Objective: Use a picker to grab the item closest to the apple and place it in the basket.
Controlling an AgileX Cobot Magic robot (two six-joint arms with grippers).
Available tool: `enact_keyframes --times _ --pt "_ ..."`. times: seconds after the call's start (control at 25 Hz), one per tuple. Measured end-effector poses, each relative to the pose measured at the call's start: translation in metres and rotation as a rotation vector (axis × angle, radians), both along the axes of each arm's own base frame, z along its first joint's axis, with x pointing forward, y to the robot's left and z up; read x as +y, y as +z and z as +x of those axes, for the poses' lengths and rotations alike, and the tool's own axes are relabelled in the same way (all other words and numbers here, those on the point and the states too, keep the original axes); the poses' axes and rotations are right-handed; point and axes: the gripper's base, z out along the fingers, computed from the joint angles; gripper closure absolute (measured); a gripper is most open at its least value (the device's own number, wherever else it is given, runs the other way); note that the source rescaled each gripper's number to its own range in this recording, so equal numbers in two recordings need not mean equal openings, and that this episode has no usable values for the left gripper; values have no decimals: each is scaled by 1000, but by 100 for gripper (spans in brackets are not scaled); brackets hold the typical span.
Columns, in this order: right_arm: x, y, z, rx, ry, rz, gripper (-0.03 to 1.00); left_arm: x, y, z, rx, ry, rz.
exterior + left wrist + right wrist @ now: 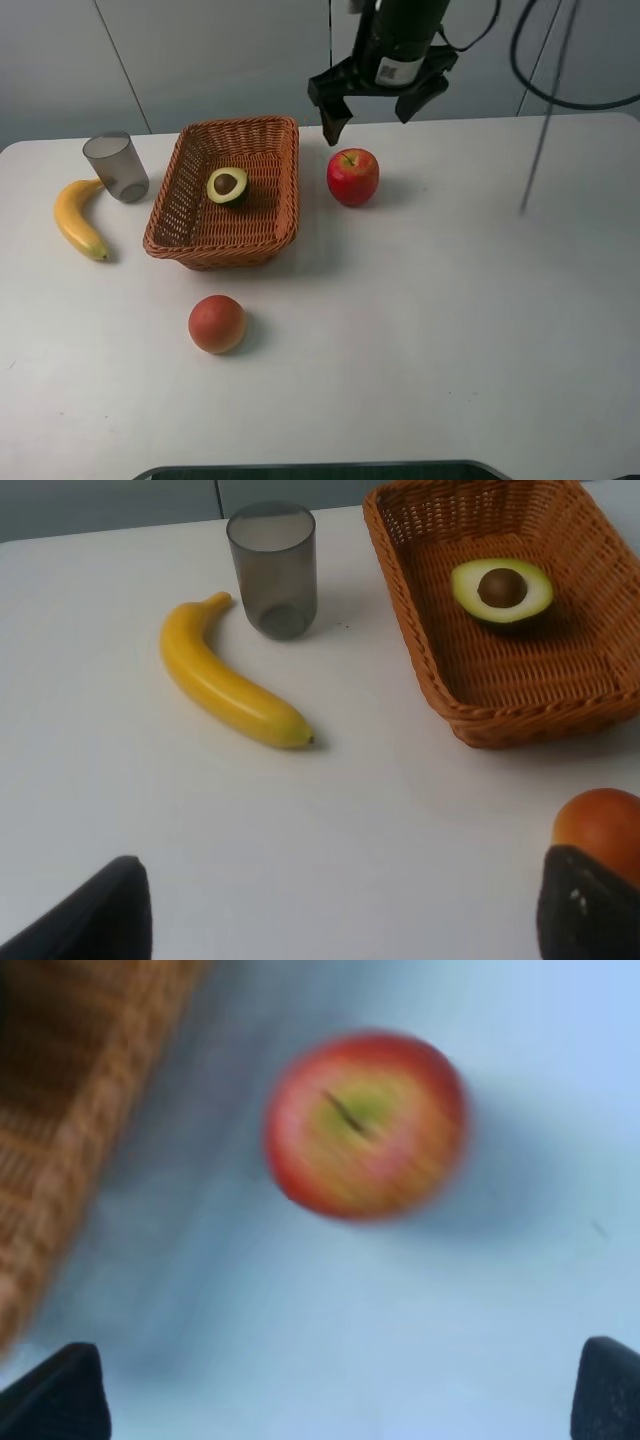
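A red apple (352,176) (365,1125) sits on the white table just right of the wicker basket (190,215) (420,630). Half an avocado (227,185) (501,590), pit up, lies inside the basket. My right gripper (370,120) (335,1400) hangs open above the table behind the apple, near the basket's far right corner, holding nothing. The right wrist view is blurred. Only in its own wrist view does my left gripper (340,920) appear; it is open, its fingers spread wide and empty, looking over the table's left side.
A yellow banana (78,218) (225,685) and a grey translucent cup (116,166) (273,570) stand left of the basket. An orange-red round fruit (217,323) (600,820) lies in front of the basket. Cables hang at the back right.
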Motion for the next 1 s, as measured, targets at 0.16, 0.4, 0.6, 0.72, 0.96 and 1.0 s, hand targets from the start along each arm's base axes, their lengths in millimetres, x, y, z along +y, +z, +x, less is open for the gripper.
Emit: enact_keyframes --times 0.16,0.4,0.6,0.72,0.96,1.0 --pt "-64 8 -28 -7 -118 3 -3 0 0 0 0 0 0" --pt "-150 25 -77 -38 -361 31 -3 0 0 0 0 0 0" --pt "-186 43 -123 -112 -480 61 -3 0 0 0 0 0 0" --pt "-187 53 -152 -162 -469 94 -3 0 0 0 0 0 0" --pt "-187 71 -216 -283 -415 147 -3 0 0 0 0 0 0" --pt "-187 73 -228 -309 -404 150 -3 0 0 0 0 0 0"
